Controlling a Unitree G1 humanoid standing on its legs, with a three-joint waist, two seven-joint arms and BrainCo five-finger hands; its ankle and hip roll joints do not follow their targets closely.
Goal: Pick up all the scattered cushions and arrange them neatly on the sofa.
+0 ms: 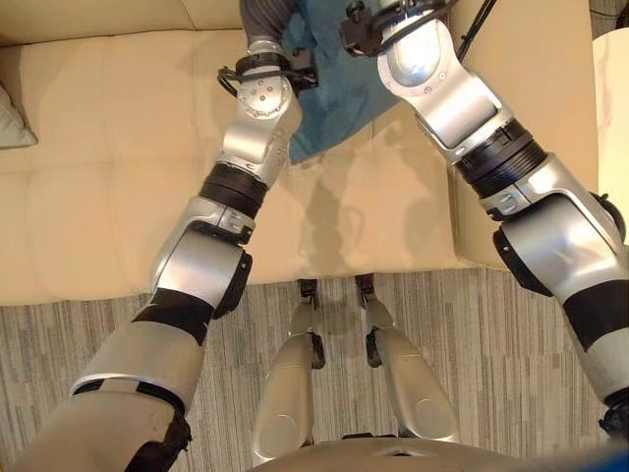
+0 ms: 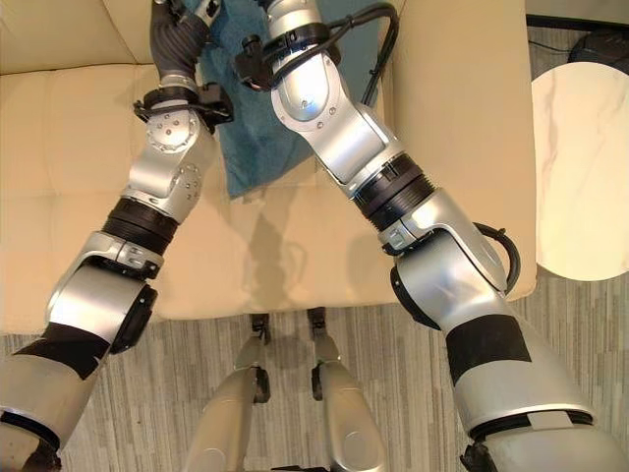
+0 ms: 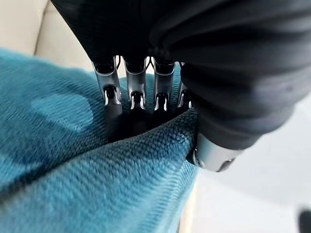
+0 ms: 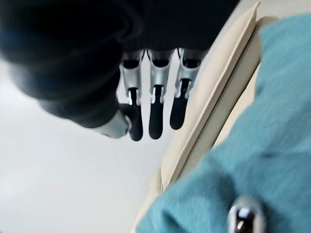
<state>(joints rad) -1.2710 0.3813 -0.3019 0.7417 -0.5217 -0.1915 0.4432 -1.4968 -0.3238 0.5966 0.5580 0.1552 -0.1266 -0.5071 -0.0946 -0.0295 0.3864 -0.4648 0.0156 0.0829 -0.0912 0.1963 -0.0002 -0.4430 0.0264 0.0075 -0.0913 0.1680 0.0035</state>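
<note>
A teal cushion [image 1: 334, 98] lies at the back of the beige sofa's seat [image 1: 98, 147], between my two forearms. In the left wrist view my left hand [image 3: 109, 82] grips an edge of the teal cushion [image 3: 97, 170]: its fingers run down behind the fold and its thumb [image 3: 209, 155] presses from the other side. In the right wrist view my right hand [image 4: 155, 97] hangs with straight fingers and nothing in it. It is beside the sofa's piped edge [image 4: 214, 102] and apart from the teal cushion [image 4: 252, 160].
A grey-green cushion [image 1: 12, 123] pokes in at the sofa's left end. A round white marble table [image 2: 580, 167] stands to the right of the sofa's arm. Striped grey carpet [image 1: 472, 334] runs along the sofa's front.
</note>
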